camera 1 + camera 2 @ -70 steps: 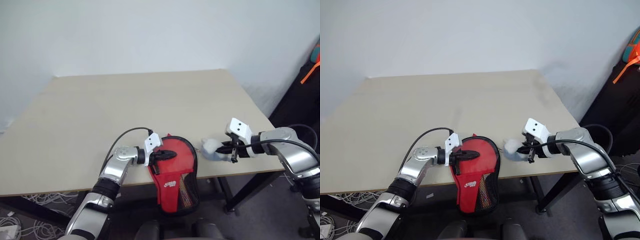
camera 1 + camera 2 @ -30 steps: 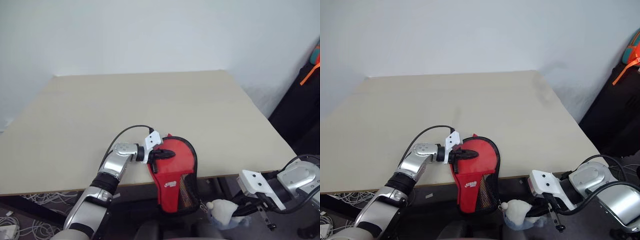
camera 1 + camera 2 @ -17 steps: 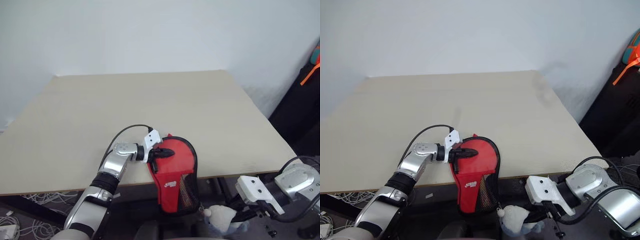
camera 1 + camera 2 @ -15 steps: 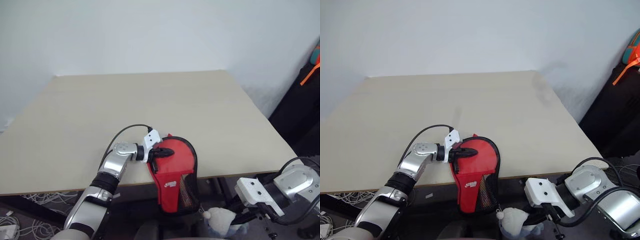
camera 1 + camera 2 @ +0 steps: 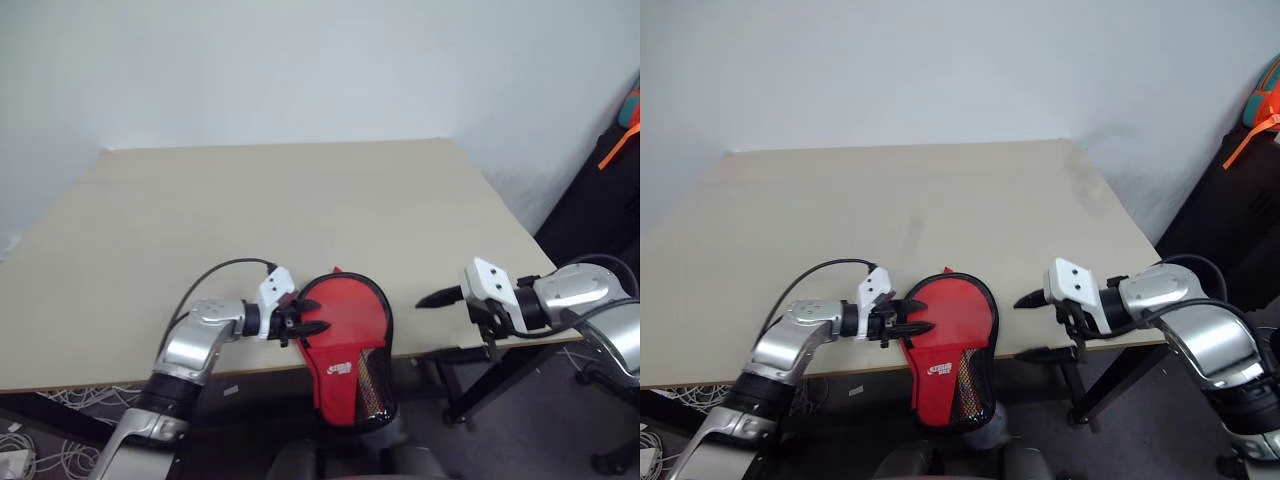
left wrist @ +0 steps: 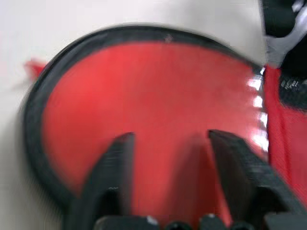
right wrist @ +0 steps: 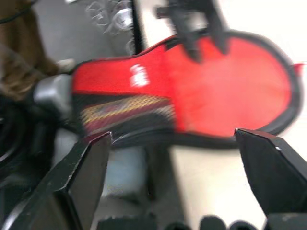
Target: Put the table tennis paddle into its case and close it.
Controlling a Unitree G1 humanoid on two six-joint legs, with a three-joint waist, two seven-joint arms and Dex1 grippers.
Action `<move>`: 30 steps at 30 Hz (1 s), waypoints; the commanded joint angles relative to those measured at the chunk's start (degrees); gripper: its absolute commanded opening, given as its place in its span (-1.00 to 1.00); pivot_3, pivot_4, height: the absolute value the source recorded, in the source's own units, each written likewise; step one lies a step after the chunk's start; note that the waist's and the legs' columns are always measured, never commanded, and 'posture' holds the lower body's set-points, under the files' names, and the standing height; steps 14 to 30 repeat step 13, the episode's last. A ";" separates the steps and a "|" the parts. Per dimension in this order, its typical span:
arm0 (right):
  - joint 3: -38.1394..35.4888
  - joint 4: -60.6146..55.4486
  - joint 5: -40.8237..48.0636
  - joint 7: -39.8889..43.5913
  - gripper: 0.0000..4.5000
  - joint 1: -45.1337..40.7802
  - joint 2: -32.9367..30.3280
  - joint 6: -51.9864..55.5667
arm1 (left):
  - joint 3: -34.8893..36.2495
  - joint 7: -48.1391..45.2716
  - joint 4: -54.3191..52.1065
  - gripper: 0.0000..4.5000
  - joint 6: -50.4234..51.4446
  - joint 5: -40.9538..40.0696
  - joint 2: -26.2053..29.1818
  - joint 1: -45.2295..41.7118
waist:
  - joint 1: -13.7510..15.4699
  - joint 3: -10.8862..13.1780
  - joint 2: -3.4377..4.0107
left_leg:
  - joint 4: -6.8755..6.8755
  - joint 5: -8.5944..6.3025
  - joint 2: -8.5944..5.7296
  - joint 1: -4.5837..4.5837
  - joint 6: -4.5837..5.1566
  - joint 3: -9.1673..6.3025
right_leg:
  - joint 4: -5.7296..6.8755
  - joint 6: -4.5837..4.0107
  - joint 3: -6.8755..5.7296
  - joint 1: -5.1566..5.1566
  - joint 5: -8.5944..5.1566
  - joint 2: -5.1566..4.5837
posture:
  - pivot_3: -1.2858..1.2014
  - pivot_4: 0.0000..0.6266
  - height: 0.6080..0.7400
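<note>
1. Two grippers sit low in the left eye frame, one at each side of the case (image 5: 345, 330); the case lies at the near edge of the table (image 5: 300, 200), just below the frame's centre.

2. Its round red head rests flat on the tan tabletop; its narrower end, with the white logo and the black mesh pocket, hangs past the table edge toward the bottom of the frame; black trim runs round the whole outline.

3. At lower left of centre, the left gripper (image 5: 303, 318) points toward the right of the frame at the head's left rim; its black fingers are parted, nothing held between them; the left wrist view shows both fingers (image 6: 112, 179) spread over the red cloth, though whether they touch it cannot be told.

4. At the lower right, the right gripper (image 5: 460, 325) points toward the left of the frame, clear of the case with bare tabletop between; its fingers stand wide apart and empty, one out over the table, the other below the table edge.

5. From the right wrist view the case (image 7: 211, 91) lies between the two spread fingers, farther off, and the left gripper (image 7: 196, 36) shows at its rim.

6. No paddle can be made out; the case looks closed, flat and red side up.
</note>
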 commanded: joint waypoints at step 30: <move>-3.17 10.85 -2.96 -27.88 1.00 -16.33 24.32 9.57 | 30.40 21.97 -9.97 0.99 10.85 -5.08 7.53 11.70 | -0.15 0.25 -0.25 | -0.11 -0.01 0.00 -0.12 0.02 0.07 | 0.02 0.12 0.03 -0.03 0.11 -0.08 | 0.03 -1.00 0.99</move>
